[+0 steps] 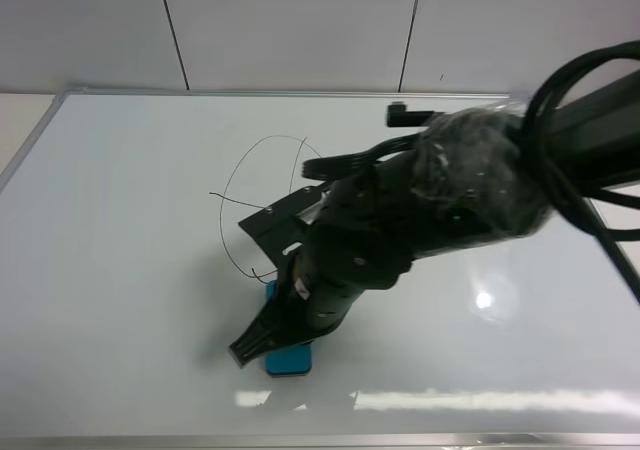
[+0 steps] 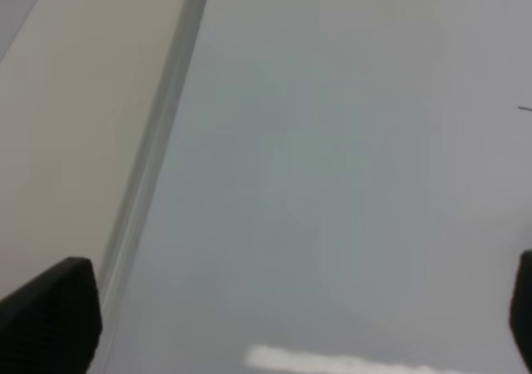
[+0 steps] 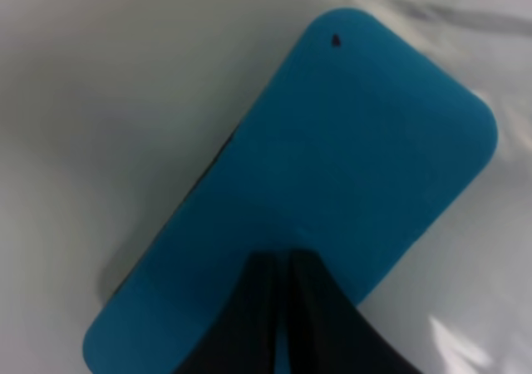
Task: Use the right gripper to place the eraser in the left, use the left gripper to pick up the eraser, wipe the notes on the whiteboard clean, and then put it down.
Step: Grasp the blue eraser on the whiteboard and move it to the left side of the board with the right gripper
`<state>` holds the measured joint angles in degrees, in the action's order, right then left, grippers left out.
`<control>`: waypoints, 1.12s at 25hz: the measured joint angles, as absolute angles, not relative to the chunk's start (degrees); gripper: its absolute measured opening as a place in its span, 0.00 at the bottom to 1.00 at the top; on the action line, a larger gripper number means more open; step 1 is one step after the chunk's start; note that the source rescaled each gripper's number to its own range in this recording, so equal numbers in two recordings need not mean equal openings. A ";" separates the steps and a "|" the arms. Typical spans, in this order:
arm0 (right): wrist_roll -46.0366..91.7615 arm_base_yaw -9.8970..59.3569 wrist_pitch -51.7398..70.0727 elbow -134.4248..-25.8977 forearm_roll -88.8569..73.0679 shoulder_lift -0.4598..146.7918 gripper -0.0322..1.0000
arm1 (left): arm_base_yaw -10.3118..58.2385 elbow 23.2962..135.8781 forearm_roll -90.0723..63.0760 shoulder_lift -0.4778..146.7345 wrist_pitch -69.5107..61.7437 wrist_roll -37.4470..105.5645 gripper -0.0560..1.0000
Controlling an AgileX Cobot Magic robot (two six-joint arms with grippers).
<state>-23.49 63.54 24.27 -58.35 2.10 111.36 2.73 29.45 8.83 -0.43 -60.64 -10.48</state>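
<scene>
Exterior high view first: the whiteboard (image 1: 120,220) fills nearly the whole shot, silver frame all round, with a sliver of beige tabletop (image 1: 20,120) at the far left and grey wall panels (image 1: 290,20) behind. The notes (image 1: 262,175) are just a thin black loop with a couple of lines through it, a scribble rather than letters, sitting a bit left of centre. The right gripper (image 1: 250,348) reaches in from the right side, trailing thick black cables, and angles down across the lower part of the scribble. The eraser (image 1: 290,358) lies flat on the board right under its tip, on the near side of the notes and close to the front edge. Only the teal near end and a bit of the far end poke out.

Left wrist view: mostly bare whiteboard (image 2: 332,141), the frame (image 2: 158,141) running diagonally, tabletop (image 2: 66,100) beyond it. The left gripper (image 2: 291,307) has its fingers (image 2: 54,316) spread wide, one at each edge of the picture, with nothing between them. A tiny bit of marker line (image 2: 524,108) peeks in at one side.

Right wrist view: the eraser (image 3: 332,174) up close, teal top with a thin dark base showing along one edge and one small dark speck (image 3: 336,39) near a corner. The right gripper (image 3: 278,316) has its fingers pinched together, just a slit between them, tips over the eraser's top. Can't tell if they press on it. Whiteboard (image 3: 83,100) all around.
</scene>
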 joint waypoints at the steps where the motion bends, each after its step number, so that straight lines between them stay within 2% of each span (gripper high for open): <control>1: -23.80 64.25 24.64 -60.92 1.71 112.73 0.03 | 2.73 29.45 8.83 -0.43 -60.64 -10.48 1.00; 10: -26.02 65.25 29.34 -86.49 -1.87 127.98 0.03 | 2.73 29.45 8.83 -0.43 -60.64 -10.48 1.00; 17: -27.47 65.25 33.85 -102.21 -3.27 136.55 0.03 | 2.73 29.45 8.83 -0.43 -60.64 -10.48 1.00; 21: -27.58 65.25 34.99 -106.72 -4.49 139.04 0.03 | 2.73 29.45 8.83 -0.43 -60.64 -10.48 1.00; 28: -27.65 65.25 35.61 -107.18 -4.74 139.29 0.03 | 2.73 29.45 8.83 -0.43 -60.64 -10.48 1.00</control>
<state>-27.65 65.25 35.61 -107.18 -4.74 139.29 2.73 29.45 8.83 -0.43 -60.64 -10.48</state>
